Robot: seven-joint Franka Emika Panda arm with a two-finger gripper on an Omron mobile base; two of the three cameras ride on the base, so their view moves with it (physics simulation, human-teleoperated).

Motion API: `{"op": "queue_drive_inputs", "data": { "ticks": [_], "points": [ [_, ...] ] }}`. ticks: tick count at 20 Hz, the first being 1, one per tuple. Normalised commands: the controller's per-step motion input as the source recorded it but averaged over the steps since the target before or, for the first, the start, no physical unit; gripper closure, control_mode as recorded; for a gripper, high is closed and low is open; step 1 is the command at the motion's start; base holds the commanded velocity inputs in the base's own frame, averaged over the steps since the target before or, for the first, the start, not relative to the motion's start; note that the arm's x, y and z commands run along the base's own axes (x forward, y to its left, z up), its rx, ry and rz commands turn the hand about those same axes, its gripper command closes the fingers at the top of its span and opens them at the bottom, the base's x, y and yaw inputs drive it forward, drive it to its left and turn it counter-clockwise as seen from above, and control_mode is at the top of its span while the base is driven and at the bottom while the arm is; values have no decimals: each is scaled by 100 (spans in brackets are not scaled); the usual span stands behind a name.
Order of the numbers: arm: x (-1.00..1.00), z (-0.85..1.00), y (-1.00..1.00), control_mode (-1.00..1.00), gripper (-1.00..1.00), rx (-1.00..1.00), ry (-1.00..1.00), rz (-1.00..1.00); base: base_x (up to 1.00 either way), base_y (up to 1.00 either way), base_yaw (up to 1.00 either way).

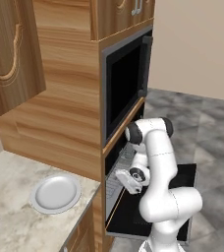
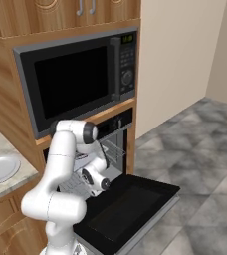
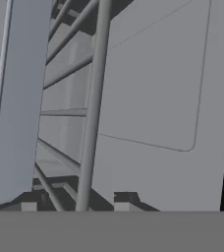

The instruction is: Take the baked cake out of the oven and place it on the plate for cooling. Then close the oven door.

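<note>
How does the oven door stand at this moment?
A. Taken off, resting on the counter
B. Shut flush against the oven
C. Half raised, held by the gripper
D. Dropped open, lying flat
D: the oven door lies flat in front of the open oven, its wire rack exposed.

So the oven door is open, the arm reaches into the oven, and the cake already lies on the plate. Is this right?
Not quite. The plate on the counter has nothing on it, as the left base view shows. The oven door is open and the arm does reach into the oven.
</note>
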Motion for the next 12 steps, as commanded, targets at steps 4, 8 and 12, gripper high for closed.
{"op": "queue_drive_inputs", "data": {
  "ticks": [4, 8, 12],
  "points": [
    [-39, -28, -100, -100, 100, 0, 0, -5, 0, 0, 0],
    [-43, -24, -100, -100, 100, 0, 2, -9, 0, 0, 0],
    [-47, -24, -100, -100, 100, -2, 3, -14, 0, 0, 0]
  ]
}}
